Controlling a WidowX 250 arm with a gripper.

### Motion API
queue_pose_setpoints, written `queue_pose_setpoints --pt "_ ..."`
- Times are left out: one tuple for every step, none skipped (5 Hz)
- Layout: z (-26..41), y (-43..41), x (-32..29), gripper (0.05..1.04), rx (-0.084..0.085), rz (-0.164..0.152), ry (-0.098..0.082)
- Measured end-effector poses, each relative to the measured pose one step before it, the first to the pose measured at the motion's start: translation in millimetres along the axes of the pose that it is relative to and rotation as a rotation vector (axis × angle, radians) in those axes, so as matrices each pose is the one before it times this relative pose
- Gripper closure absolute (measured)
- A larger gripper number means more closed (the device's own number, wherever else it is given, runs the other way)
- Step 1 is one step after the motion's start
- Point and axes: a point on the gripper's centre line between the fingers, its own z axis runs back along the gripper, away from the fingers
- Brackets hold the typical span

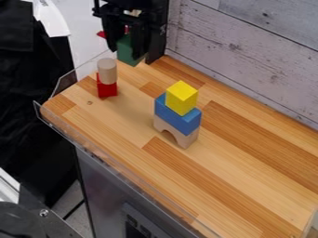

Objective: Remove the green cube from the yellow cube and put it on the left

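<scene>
Green block clamped in gripper, long axis roughly upright, lower corner pointing down.

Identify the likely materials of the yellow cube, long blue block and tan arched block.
Yellow cube: probably painted wood, its colour even and opaque; plastic is possible. Long blue block: the same, equally even-coloured. Tan arched block: likely bare wood, pale and matt.

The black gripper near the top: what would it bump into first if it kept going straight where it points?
The gripper points down, with the green block right at its lower end. Beyond that block, the wooden tabletop probably comes first; the gap is unclear.
</scene>
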Motion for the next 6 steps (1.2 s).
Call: queue_pose_setpoints --pt "-16.53 4.83 -3.82 0.539 0.0003 0.0016 0.0403" --pt "-13.01 -1.55 -2.27 0.539 -0.0059 -0.0175 0.0304" --pt "-11.33 -5.47 -0.3 0.539 -0.0207 -0.0278 0.0156" --pt "-14.19 -3.93 -1.24 0.539 -0.0267 -0.0122 0.0259" --pt "-15.3 -1.48 1.5 0.539 -0.0121 -0.0061 0.0141" --pt "-14.85 0.87 2.52 0.539 -0.01 -0.0034 0.0191"
